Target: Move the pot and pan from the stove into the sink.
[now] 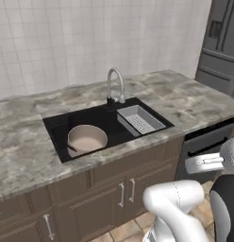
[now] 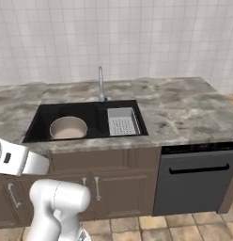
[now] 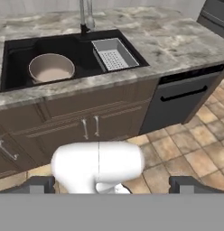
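The big tan pot sits inside the black sink, at the left end of it. It stands upright and its round mouth faces up. The pot is smooth and pale inside, and a dark handle sticks out low on its left side.

At the right end of the sink sits a grey drainer tray. It is a box shape with lots of tiny holes in its floor. The pot and the tray are apart, with bare black sink floor between them. Behind the sink stands a curved silver faucet (it bends over like a hook).

The counter all around the sink is grey and brown stone with cloudy marks. The wall behind it has small white square tiles. Under the counter are brown wooden cupboard doors with thin silver handles. Right of them is a dark dishwasher with a long black bar handle. The floor has tan square tiles. A grey fridge stands far off to the right.

The claw is higher than the counter, out in front of the cupboards and well away from the sink. Its two dark fingertips stand wide apart and hold nothing.
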Motion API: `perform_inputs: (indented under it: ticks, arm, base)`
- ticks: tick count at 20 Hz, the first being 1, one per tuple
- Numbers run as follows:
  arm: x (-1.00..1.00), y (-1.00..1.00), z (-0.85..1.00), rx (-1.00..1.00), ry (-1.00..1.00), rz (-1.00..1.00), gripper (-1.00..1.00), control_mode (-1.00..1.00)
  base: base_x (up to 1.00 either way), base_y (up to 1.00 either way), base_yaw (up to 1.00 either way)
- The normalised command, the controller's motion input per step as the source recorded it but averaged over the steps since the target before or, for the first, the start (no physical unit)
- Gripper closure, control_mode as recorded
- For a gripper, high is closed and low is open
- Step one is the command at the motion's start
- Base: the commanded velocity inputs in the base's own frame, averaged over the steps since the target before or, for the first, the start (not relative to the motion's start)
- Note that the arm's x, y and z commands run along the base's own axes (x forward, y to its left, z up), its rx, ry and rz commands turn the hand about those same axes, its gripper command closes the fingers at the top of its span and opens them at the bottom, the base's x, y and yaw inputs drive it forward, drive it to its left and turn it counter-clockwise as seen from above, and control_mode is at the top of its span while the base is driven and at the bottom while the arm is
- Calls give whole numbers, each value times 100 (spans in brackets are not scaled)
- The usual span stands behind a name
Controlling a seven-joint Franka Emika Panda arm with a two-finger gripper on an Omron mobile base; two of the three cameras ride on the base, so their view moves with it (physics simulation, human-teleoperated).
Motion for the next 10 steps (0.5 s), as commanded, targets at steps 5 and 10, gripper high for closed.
perform_inputs:
  ticks: [5,10]
  arm:
    - [0,0,0,0,0,0,-100,100]
    - [0,0,0,0,0,0,-100,100]
  base:
    - [0,-6,-50]
    - [0,-5,-50]
